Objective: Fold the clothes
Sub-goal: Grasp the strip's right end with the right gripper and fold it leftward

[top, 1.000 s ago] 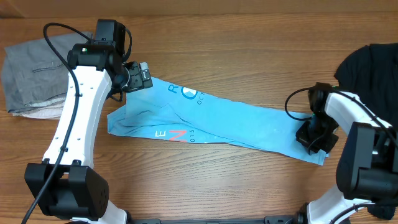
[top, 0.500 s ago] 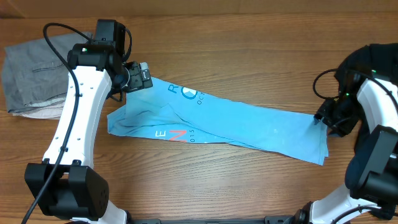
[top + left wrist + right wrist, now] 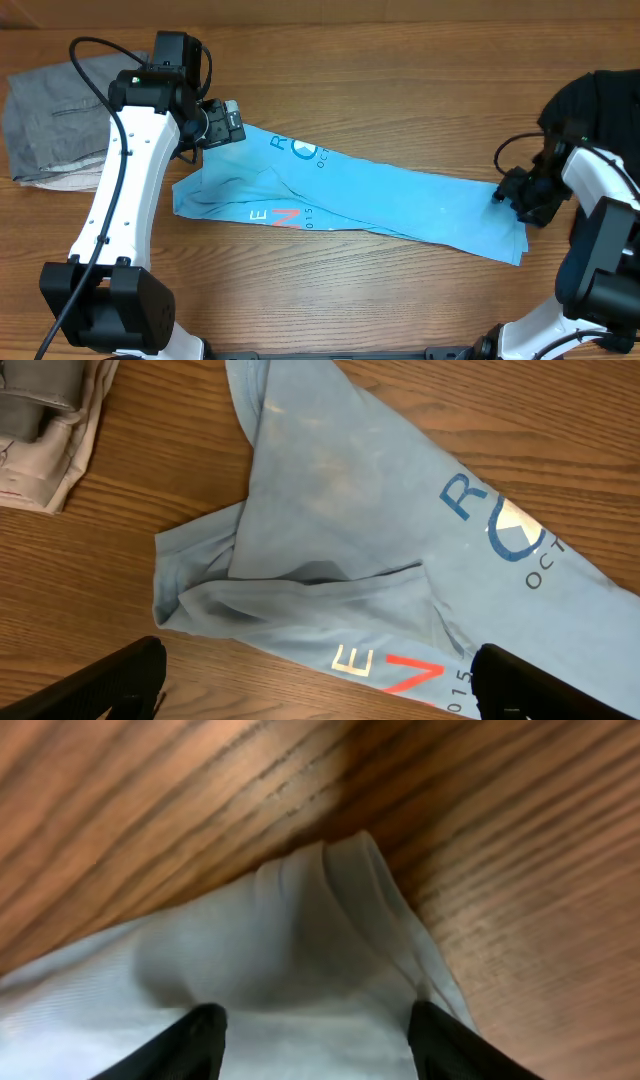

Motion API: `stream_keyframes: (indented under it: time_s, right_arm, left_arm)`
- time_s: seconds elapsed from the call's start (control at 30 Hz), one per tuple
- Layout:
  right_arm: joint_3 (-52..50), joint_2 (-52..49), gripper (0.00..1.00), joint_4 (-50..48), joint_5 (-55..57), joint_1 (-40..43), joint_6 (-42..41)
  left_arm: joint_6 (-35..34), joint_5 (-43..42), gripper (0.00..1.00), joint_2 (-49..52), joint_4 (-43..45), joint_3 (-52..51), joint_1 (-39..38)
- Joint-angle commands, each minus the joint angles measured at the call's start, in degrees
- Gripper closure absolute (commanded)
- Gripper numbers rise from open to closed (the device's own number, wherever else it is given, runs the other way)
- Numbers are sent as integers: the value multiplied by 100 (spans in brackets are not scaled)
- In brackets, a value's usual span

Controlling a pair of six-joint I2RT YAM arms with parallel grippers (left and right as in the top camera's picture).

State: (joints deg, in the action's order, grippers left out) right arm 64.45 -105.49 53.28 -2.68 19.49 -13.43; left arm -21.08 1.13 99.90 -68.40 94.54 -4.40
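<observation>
The clothes are one light blue T-shirt [image 3: 380, 200], lying as a long narrow strip slanting from upper left to lower right on the wooden table. White and coral letters [image 3: 395, 670] show near its left front edge. My left gripper [image 3: 215, 125] hovers over the strip's left end, open, with both fingers wide apart [image 3: 320, 675] and nothing between them. My right gripper [image 3: 520, 195] is at the strip's right end. In the right wrist view its jaws [image 3: 320, 1045] stand apart over a bunched hem of the shirt [image 3: 300, 940], with no grip on it.
A pile of grey garments [image 3: 50, 120] lies at the table's left edge, also seen as a folded grey stack [image 3: 40, 410]. A black cloth [image 3: 595, 110] lies at the right edge, behind my right arm.
My right gripper has opened and let go of the shirt's right corner, lifted away toward the far right, and come back to the strip's right edge. The left arm has not moved.
</observation>
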Motion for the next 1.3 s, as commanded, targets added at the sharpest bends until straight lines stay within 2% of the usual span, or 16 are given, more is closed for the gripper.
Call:
stream_keyframes:
  time_s: [0.0,0.07,0.13,0.2,0.23,0.33,0.57,1.07,1.27]
  right_arm:
    - [-415,70,37,-398,24,2,42]
    - [-632,70,40,-688,20,2,42]
    - [-826,70,49,-933,20,4,44]
    - [-861,70,68,-968,-2,2,42]
    - [-846,70,83,-973,-2,4,42]
    - [-802,70,96,-1043,-2,4,44]
    - [-225,70,96,-767,44,52,302]
    - [2015,72,96,1222,46,1088,304]
    - [2988,72,96,2122,-26,1202,302]
  left_arm:
    - [-35,55,0,-57,-13,55,-11]
    - [-33,55,0,-57,-13,55,-11]
    - [-35,55,0,-57,-13,55,-11]
    - [-33,55,0,-57,-13,55,-11]
    - [-35,55,0,-57,-13,55,-11]
    - [-35,55,0,-57,-13,55,-11]
    - [-33,55,0,-57,-13,55,-11]
    - [-35,55,0,-57,-13,55,-11]
    - [-33,55,0,-57,-13,55,-11]
